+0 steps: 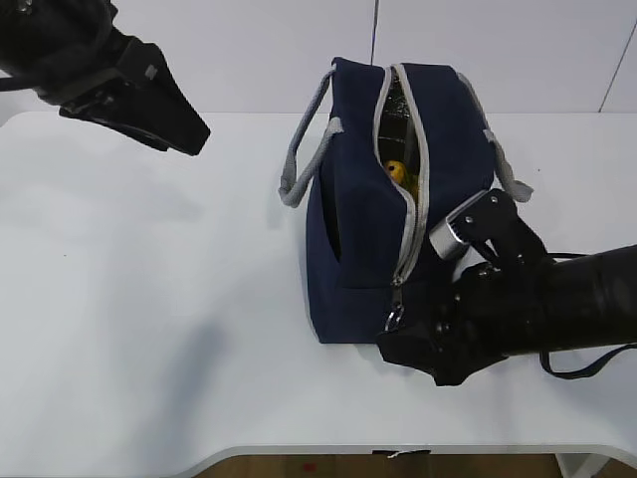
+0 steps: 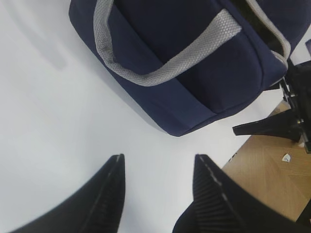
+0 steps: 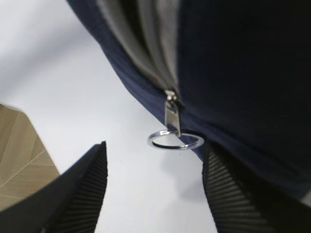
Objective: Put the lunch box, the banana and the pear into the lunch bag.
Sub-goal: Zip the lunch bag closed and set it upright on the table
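Right gripper [image 3: 153, 179] hovered open, jaws straddling the zipper's ring pull [image 3: 175, 141]; small, slick metal on the soft lunch bag [image 1: 363, 214], best pinched squarely.

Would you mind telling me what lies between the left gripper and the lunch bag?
Only bare white table. In the left wrist view, nothing sits between the open left gripper and the lunch bag; the exterior view shows the same empty stretch.
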{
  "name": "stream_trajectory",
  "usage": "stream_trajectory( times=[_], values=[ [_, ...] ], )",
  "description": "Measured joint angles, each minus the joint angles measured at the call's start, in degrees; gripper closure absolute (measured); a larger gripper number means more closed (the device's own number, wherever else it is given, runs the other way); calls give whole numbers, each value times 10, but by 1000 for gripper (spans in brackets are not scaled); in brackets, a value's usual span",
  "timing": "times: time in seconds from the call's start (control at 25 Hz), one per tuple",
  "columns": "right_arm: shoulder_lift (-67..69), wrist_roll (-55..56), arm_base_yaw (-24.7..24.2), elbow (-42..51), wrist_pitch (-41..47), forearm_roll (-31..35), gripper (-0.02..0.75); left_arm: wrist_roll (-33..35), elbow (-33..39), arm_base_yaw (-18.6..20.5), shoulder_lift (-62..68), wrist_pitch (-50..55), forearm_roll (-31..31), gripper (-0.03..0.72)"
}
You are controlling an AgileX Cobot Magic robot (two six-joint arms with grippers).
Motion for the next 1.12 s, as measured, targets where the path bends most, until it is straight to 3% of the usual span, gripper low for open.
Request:
stream_trajectory(
  times=[0.28, 0.8, 1.12],
  values=[
    [21, -18, 0, -1, -1, 53, 244, 1, 0, 0, 0, 0, 0, 338],
    [21, -13, 0, -2, -22, 59, 286, 2, 0, 0, 0, 0, 0, 338],
    [21, -62, 0, -2, 16, 48, 264, 2, 0, 0, 0, 1, -1, 338]
  ],
)
